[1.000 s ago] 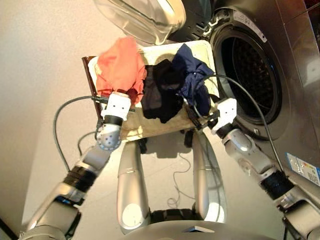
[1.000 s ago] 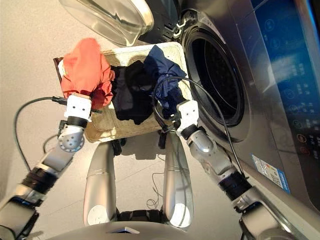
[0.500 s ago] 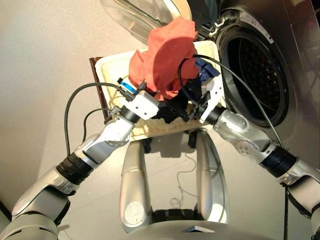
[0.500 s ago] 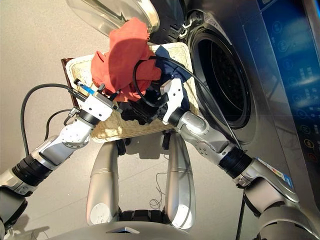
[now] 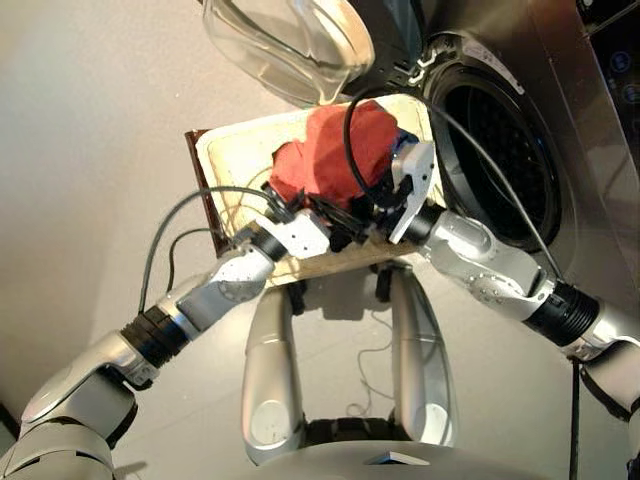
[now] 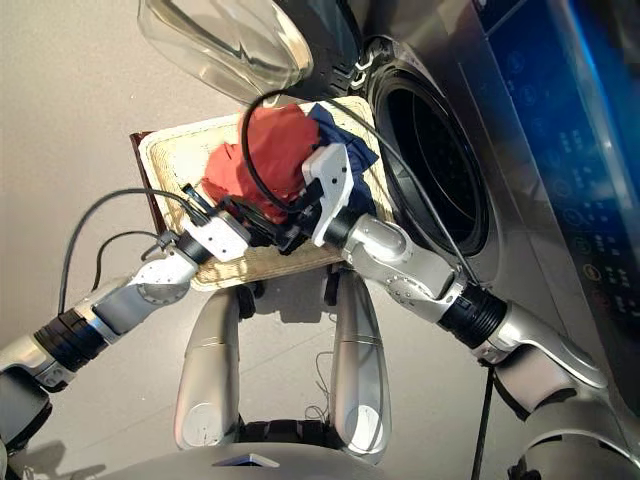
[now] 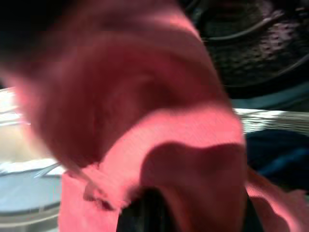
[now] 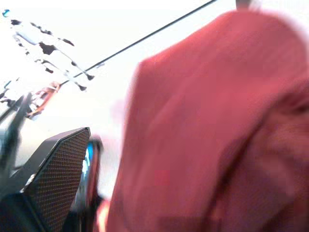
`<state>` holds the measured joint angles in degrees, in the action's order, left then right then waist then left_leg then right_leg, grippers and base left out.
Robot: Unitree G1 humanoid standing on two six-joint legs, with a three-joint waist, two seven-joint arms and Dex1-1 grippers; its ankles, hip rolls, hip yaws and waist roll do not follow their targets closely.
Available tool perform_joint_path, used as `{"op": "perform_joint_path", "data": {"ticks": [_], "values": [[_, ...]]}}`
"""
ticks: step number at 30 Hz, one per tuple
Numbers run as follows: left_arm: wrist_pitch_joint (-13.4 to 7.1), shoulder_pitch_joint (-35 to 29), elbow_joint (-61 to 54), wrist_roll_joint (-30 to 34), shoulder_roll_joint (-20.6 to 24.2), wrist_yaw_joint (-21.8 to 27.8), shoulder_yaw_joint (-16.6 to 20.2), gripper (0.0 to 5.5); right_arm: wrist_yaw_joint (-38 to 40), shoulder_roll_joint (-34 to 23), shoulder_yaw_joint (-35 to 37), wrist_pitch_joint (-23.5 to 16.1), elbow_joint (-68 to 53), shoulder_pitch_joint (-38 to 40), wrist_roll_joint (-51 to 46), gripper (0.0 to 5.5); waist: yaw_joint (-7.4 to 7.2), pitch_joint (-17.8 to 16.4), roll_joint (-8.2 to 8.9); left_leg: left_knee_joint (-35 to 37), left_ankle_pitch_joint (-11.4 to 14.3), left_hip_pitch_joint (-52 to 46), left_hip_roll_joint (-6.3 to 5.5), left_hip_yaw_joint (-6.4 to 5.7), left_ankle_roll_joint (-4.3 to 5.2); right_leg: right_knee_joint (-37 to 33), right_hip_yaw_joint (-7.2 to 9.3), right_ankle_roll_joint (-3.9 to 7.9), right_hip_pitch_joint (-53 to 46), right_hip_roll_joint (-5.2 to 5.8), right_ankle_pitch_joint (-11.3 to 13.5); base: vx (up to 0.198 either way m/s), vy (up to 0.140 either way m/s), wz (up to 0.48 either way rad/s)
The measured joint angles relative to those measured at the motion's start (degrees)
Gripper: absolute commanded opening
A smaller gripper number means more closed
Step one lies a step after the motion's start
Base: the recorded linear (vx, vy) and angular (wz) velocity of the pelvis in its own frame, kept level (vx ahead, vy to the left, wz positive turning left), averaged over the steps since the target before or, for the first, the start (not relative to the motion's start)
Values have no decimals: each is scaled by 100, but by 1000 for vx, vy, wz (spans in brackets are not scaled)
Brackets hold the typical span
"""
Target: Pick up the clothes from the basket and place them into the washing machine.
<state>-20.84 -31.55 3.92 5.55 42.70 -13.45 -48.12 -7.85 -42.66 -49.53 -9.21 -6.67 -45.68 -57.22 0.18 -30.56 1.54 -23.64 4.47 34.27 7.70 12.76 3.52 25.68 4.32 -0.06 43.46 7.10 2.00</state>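
1. The left gripper's fingers (image 5: 340, 222) are clamped on the coral-red garment (image 5: 335, 155); whether the right gripper's fingers (image 5: 378, 208) are apart or together cannot be told, since only one of them shows plainly in the wrist view.
2. The washing machine (image 5: 560, 120) stands on the robot's right, its round drum opening (image 5: 500, 150) dark and uncovered, with the glass door (image 5: 285, 45) swung out over the floor beyond the basket.
3. The basket (image 5: 230, 150) sits just in front of the machine, its right end close beside the porthole; the left part of its floor is bare wicker.
4. The coral-red garment is bunched up over the right half of the basket, between the two grippers, which meet at its near side.
5. A navy garment (image 6: 330, 120) shows at the basket's right end, partly under the red one and the right wrist.
6. A black cable (image 5: 355, 130) loops across the red cloth.
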Motion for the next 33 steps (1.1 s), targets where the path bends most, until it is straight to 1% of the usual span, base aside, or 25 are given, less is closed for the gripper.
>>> {"op": "perform_joint_path", "data": {"ticks": [1,4,5,6,8,10,15,20,28,33], "values": [[0,-17,19,138,-38,-3,-48,0,-7,13,-5,-3,60,7,-10,550,-15,4,-9,272,-141,-179,-33,14,-3,-184,9,-24,-145,24,109,77,50,45],[7,-161,289,602,-289,-12,-184,0,41,392,20,-55,932,96,-116,550,-8,24,-57,887,-380,-680,-141,42,-12,-670,46,21,-600,31,277,70,64,7],[19,-214,470,674,-376,-20,-239,0,167,562,28,-56,1278,99,-92,550,-17,25,-80,1095,-472,-846,-192,65,-25,-816,46,38,-741,37,336,95,66,-56],[43,-250,625,713,-457,-17,-269,0,291,686,29,-46,1490,110,-81,550,-17,34,-108,1267,-531,-981,-199,98,-38,-938,36,52,-842,46,380,86,66,-54],[159,-282,694,777,-508,-8,-315,0,446,959,267,-33,1811,305,-35,550,-24,45,-200,1630,-662,-1295,-283,134,-53,-1203,36,92,-1117,48,493,80,60,-68],[169,-278,701,773,-544,-8,-320,0,497,1055,300,-41,1800,370,-31,550,-35,75,-285,1835,-716,-1532,-298,147,-75,-1372,38,131,-1335,57,536,31,20,-27],[169,-271,626,632,-539,-30,-223,0,494,1046,401,-42,1758,349,-31,550,-1,179,-445,1972,-736,-1732,-382,147,-101,-1470,34,177,-1524,92,543,0,0,0],[169,-246,484,679,-450,-99,-150,0,547,1008,458,-41,1658,379,21,550,-21,183,-451,1953,-744,-1664,-387,143,-114,-1456,31,183,-1471,104,547,0,0,0],[171,-89,174,1297,-372,-497,119,0,679,864,571,-100,1164,503,183,550,-26,184,-453,1940,-767,-1510,-379,137,-120,-1441,30,178,-1317,114,557,0,0,0],[172,-86,-45,1435,-296,-511,210,0,629,681,583,-108,869,509,166,550,-21,184,-453,1936,-767,-1506,-376,133,-120,-1436,31,179,-1317,118,557,0,0,0]]}}
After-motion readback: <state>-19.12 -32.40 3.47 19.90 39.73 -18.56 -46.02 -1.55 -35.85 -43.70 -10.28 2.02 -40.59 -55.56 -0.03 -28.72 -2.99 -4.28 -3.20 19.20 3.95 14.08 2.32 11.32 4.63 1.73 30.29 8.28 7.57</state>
